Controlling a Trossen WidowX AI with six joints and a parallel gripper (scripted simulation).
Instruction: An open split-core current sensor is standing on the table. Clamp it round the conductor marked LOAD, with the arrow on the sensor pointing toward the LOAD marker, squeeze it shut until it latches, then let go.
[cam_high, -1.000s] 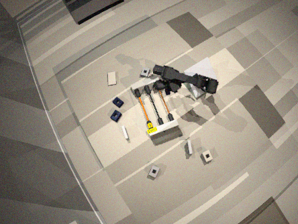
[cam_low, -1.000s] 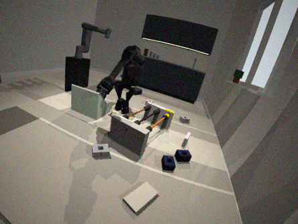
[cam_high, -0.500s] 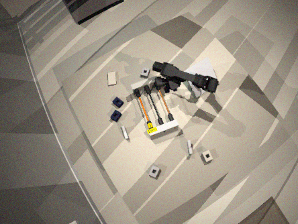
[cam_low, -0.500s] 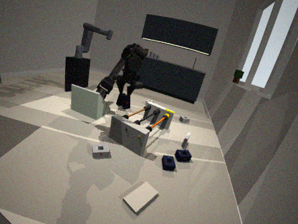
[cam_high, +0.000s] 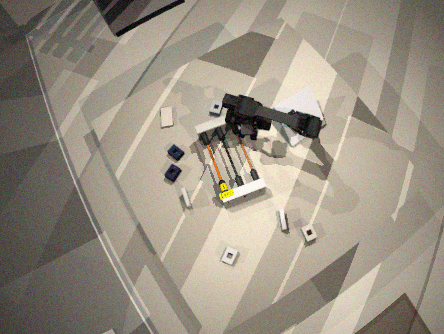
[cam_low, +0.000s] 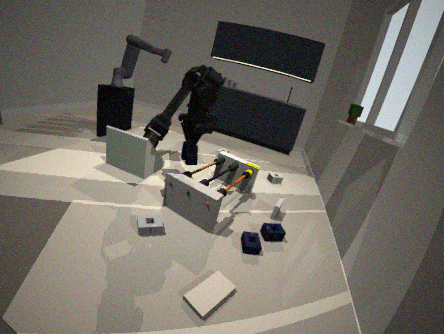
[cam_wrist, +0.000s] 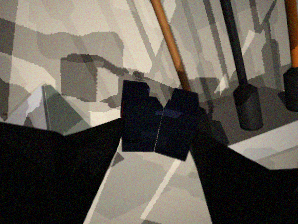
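Note:
My gripper is shut on a dark blue split-core sensor. The sensor's halves show a thin seam and a notch at the far end; its arrow cannot be made out. It appears raised off the table, beside the thin orange conductor. The LOAD conductor is the thicker orange one on the far side of the black conductor. A yellow marker sits at its end. No sensor is around the LOAD conductor.
White end plates hold the conductors. A pale upright box stands by the arm. Two dark blue blocks, several pale holed blocks and a cream slab lie around.

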